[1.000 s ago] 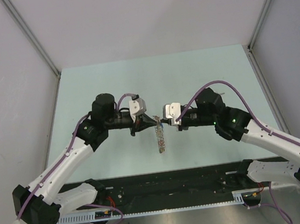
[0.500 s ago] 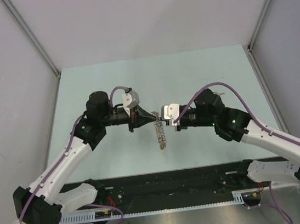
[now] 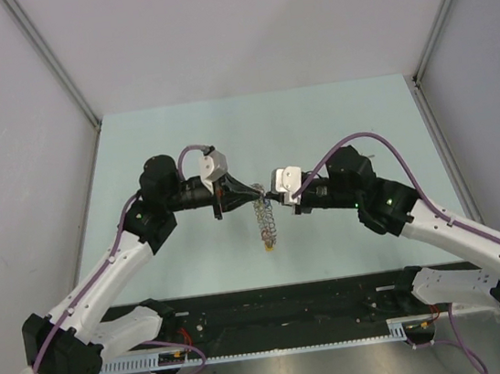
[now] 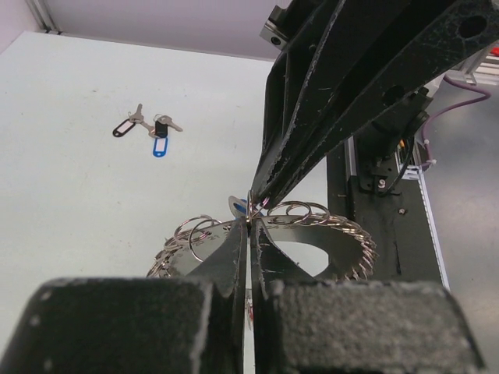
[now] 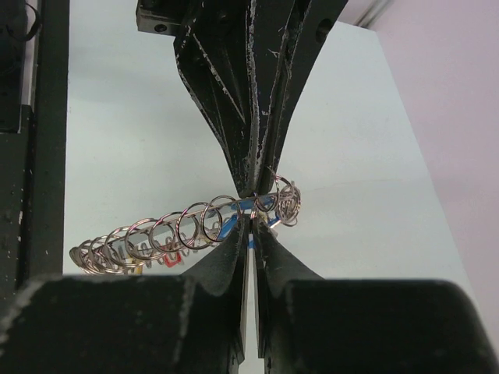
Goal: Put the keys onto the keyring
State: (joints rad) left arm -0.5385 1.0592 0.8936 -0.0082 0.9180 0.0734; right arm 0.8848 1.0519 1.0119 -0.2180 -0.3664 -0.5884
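Top external: keyring (image 3: 267, 221), left hand (image 3: 260, 194), right hand (image 3: 273, 200) slightly higher than before.

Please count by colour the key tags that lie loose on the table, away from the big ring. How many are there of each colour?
black tag: 1
blue tag: 1
Total: 2 loose tags on the table

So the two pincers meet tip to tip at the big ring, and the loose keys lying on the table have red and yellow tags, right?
Not quite. The loose keys on the table have black and blue tags, as the left wrist view shows. The left pincer and right pincer do meet tip to tip at the big ring.
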